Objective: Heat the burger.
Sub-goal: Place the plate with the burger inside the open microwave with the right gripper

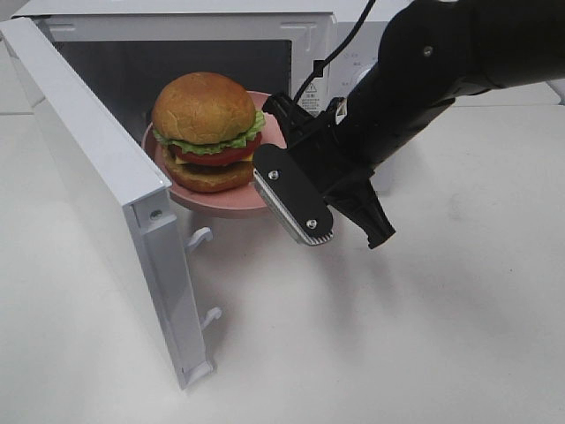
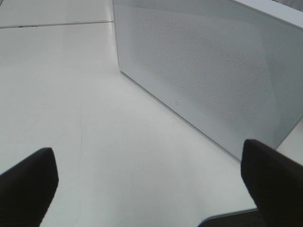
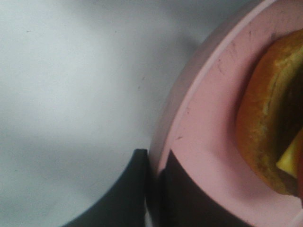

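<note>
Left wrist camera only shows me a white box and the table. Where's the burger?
Observer: The burger sits on a pink plate at the microwave's open front.
Child: Who's holding it?
Observer: The right hand is pinched shut on the plate's rim.
Child: Is the door in the way?
Observer: No, the door stands wide open, to the left of the plate.
</note>
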